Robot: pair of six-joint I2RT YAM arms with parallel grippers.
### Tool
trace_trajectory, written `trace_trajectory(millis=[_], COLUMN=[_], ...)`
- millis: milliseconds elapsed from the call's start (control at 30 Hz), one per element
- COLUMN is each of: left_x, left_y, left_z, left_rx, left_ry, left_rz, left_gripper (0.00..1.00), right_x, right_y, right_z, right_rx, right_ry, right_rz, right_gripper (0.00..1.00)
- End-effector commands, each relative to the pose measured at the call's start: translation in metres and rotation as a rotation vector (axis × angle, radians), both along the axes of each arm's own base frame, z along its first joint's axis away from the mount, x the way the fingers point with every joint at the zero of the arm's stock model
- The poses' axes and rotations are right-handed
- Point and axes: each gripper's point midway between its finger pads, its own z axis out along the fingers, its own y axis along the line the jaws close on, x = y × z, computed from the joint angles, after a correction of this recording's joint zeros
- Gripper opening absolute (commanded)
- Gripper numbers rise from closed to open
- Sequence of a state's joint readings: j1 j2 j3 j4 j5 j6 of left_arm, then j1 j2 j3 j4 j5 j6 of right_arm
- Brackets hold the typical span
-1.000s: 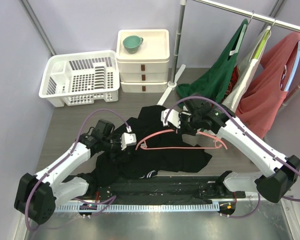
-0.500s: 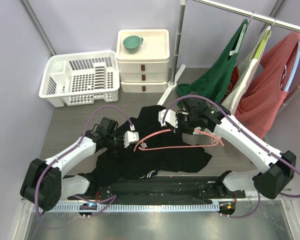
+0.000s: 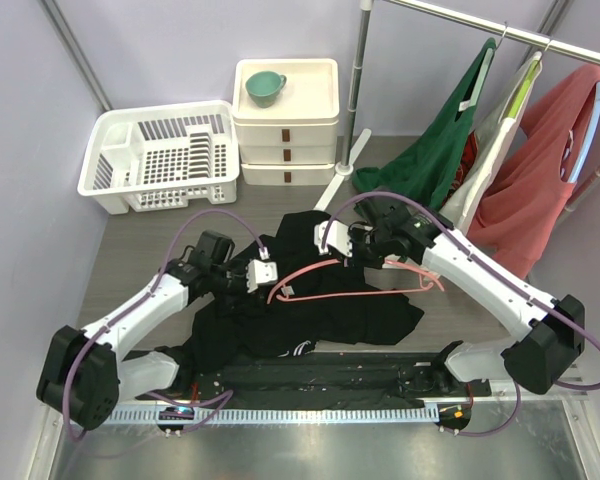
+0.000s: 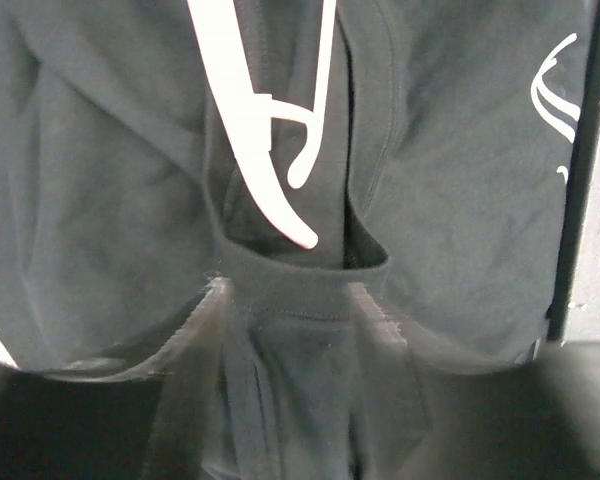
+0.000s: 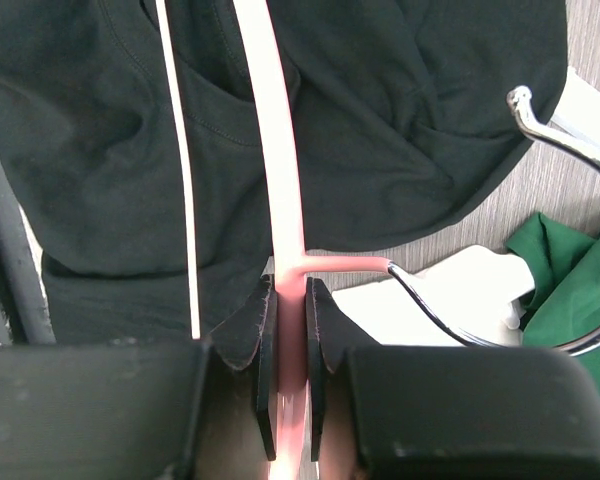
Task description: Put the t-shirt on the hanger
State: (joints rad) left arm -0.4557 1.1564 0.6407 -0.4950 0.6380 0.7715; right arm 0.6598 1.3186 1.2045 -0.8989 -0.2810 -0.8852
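Note:
The black t-shirt (image 3: pixel 320 315) lies crumpled in the middle of the table, its white print (image 4: pixel 550 90) facing up. The pink hanger (image 3: pixel 355 294) lies across it, hook (image 5: pixel 545 125) to the back. My right gripper (image 3: pixel 355 250) is shut on the hanger's neck (image 5: pixel 290 200) just below the hook. My left gripper (image 3: pixel 260 273) is at the hanger's left tip, and in its wrist view its fingers (image 4: pixel 195 325) are half open around bunched fabric at the shirt's collar (image 4: pixel 300 275). The hanger's tip (image 4: pixel 265 120) pokes into the neck opening there.
A white dish rack (image 3: pixel 165 155) and a white drawer unit (image 3: pixel 285 130) with a teal cup (image 3: pixel 265 87) stand at the back. A clothes rail pole (image 3: pixel 358 70) rises behind, with a green garment (image 3: pixel 440 150) and a salmon-red garment (image 3: pixel 540 180) hanging right.
My left gripper has shifted slightly toward the back and narrowed on the collar. My right gripper has carried the hanger a little to the left.

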Motion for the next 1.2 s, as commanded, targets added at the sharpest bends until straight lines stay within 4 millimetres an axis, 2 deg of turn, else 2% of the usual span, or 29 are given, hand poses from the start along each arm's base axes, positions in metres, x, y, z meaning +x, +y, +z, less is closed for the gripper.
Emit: trace_trajectory(millis=[0,200,333,433,600,633,700,733,800,933,1067,1100,1167], left_x=[0.013,0.02,0.022,0.025,0.026,0.026,0.018,0.016,0.01,0.003,0.002,0.004,0.005], left_y=[0.0,0.001,-0.001,-0.002,-0.003,-0.005,-0.004,-0.005,-0.003,-0.003,-0.002,-0.002,0.0], left_z=[0.019,0.012,0.003,0.002,0.002,0.005,0.006,0.009,0.009,0.013,0.016,0.016,0.013], left_rx=[-0.014,-0.011,0.0,-0.001,-0.016,-0.026,-0.025,-0.032,-0.029,-0.034,-0.037,-0.036,-0.025], left_ry=[-0.072,-0.055,-0.023,-0.002,0.061,0.056,0.078,0.081,0.105,0.116,0.11,0.106,0.098], left_rz=[0.014,0.005,-0.017,-0.026,-0.032,-0.045,-0.066,-0.079,-0.088,-0.1,-0.094,-0.087,-0.081], left_gripper=[0.6,0.75,0.74,0.69,0.53,0.45,0.36,0.28,0.2,0.0,0.01,0.18,0.41], right_x=[0.011,0.011,0.01,0.009,0.007,0.006,0.006,0.006,0.006,0.004,0.005,0.006,0.007], right_y=[0.013,0.021,0.023,0.025,0.026,0.026,0.023,0.022,0.017,0.009,0.01,0.012,0.015], right_z=[0.008,0.006,0.006,0.006,0.006,0.005,0.006,0.006,0.009,0.002,0.002,0.002,0.003], right_rx=[0.056,0.086,0.1,0.113,0.133,0.135,0.133,0.133,0.14,0.121,0.129,0.135,0.145], right_ry=[-0.046,-0.029,-0.026,-0.024,-0.031,-0.033,-0.043,-0.046,-0.059,-0.063,-0.063,-0.062,-0.057], right_rz=[0.001,0.007,0.015,0.024,0.028,0.029,0.023,0.019,0.008,-0.002,-0.002,-0.004,-0.004], right_gripper=[0.01,0.01,0.01,0.01,0.01,0.01,0.01,0.01,0.01,0.01,0.01,0.01,0.01])
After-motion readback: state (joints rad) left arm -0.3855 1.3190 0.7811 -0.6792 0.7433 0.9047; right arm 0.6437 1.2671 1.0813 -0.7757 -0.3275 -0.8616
